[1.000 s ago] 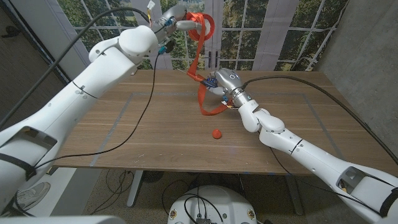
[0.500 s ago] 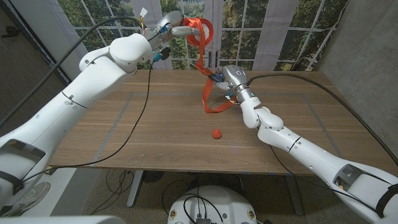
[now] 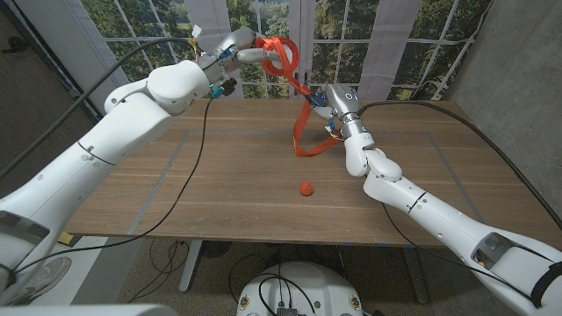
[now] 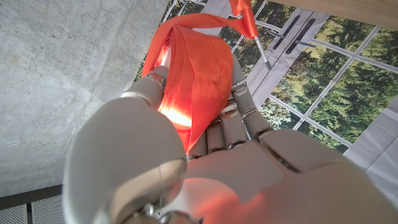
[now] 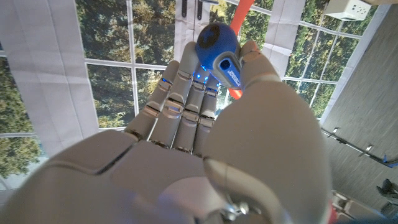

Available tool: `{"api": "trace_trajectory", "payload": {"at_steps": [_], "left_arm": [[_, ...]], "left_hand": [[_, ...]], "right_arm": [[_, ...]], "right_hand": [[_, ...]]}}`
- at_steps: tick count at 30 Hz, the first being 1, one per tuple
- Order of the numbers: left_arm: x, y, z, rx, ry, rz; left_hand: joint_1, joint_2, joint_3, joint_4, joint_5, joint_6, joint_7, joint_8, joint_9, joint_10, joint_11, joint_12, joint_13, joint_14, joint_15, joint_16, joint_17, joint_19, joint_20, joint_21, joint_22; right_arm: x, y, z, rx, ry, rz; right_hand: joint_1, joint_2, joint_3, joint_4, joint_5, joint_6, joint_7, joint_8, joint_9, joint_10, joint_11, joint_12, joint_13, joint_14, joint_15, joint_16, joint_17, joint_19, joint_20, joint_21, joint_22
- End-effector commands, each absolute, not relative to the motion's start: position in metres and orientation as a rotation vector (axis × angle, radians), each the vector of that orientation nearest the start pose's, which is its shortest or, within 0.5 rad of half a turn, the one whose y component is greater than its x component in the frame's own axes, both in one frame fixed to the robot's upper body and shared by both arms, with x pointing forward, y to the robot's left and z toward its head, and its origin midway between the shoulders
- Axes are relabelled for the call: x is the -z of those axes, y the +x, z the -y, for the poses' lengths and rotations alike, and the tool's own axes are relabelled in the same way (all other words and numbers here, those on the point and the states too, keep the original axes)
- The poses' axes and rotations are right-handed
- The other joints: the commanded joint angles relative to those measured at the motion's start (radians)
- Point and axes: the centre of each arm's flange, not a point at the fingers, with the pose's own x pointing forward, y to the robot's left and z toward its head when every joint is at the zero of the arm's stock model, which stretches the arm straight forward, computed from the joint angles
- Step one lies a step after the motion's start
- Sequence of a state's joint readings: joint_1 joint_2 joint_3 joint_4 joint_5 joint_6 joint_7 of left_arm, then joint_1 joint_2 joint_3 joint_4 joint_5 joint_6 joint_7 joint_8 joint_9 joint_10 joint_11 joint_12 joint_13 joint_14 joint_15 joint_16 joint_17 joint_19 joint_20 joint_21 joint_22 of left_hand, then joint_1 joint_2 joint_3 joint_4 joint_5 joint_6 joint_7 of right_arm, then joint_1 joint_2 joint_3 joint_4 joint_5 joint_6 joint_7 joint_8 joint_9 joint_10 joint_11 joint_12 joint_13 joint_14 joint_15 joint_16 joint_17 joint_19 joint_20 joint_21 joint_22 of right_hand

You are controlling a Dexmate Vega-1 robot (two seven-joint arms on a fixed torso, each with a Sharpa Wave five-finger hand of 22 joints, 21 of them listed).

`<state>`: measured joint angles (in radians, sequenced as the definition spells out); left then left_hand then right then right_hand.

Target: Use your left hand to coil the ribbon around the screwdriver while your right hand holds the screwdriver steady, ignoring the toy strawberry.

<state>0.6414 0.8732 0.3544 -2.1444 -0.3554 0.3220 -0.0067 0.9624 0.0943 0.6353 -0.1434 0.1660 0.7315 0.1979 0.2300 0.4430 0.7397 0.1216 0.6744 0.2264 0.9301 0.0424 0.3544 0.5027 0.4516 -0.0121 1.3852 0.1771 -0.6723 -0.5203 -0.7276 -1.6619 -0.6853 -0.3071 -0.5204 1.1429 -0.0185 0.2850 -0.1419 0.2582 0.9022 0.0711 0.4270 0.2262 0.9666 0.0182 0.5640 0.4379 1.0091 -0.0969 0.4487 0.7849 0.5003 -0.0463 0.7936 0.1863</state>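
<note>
My left hand [image 3: 244, 47] is raised above the table's far edge and grips a roll of the orange ribbon [image 3: 281, 56]; the ribbon [image 4: 198, 74] lies rolled across its fingers. From there the ribbon slants down to my right hand [image 3: 340, 107], which holds the screwdriver by its blue handle [image 5: 217, 45] above the far middle of the table. The screwdriver's metal shaft [image 4: 262, 51] shows with ribbon around its upper part. A slack ribbon loop [image 3: 307, 140] hangs down to the table. The toy strawberry [image 3: 305, 188] lies alone nearer the front.
The wooden table [image 3: 202, 193] carries faint taped rectangles. Black cables [image 3: 198, 167] trail over its left side and another runs along my right arm. Windows and a grey curtain stand behind the far edge.
My right hand has risen and shifted right with the screwdriver. My left hand has dropped a little with the ribbon roll, and the hanging ribbon followed to the right. The strawberry stayed put.
</note>
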Motion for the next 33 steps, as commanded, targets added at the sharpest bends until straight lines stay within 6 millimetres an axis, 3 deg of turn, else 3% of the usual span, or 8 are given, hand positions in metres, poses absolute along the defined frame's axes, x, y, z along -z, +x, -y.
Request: {"api": "trace_trajectory", "payload": {"at_steps": [1, 33], "left_arm": [[-0.183, 0.483, -0.215, 0.269, 0.666, 0.800], [-0.125, 0.509, -0.250, 0.167, 0.593, 0.639]], "left_hand": [[0.063, 0.090, 0.034, 0.020, 0.003, 0.204, -0.124, 0.004, 0.004, 0.259, -0.248, 0.007, 0.181, 0.187, -0.220, 0.003, 0.002, 0.000, -0.003, 0.005, 0.001], [0.064, 0.091, 0.034, 0.019, 0.003, 0.203, -0.123, 0.002, 0.007, 0.261, -0.249, 0.004, 0.182, 0.187, -0.220, 0.000, 0.005, 0.001, -0.002, 0.006, 0.001]], "right_arm": [[-0.072, 0.581, 0.158, 0.518, -1.101, 0.971], [-0.069, 0.555, 0.187, 0.613, -1.035, 0.990]], "right_hand": [[0.129, 0.132, 0.005, 0.003, 0.006, 0.130, -0.118, 0.002, 0.005, 0.071, -0.065, 0.006, 0.023, 0.061, -0.114, 0.000, 0.006, -0.005, 0.002, 0.005, 0.000], [0.131, 0.130, 0.005, 0.001, 0.007, 0.133, -0.119, -0.002, 0.007, 0.076, -0.063, -0.001, 0.028, 0.063, -0.115, -0.004, 0.011, -0.008, 0.002, 0.015, -0.001]]}}
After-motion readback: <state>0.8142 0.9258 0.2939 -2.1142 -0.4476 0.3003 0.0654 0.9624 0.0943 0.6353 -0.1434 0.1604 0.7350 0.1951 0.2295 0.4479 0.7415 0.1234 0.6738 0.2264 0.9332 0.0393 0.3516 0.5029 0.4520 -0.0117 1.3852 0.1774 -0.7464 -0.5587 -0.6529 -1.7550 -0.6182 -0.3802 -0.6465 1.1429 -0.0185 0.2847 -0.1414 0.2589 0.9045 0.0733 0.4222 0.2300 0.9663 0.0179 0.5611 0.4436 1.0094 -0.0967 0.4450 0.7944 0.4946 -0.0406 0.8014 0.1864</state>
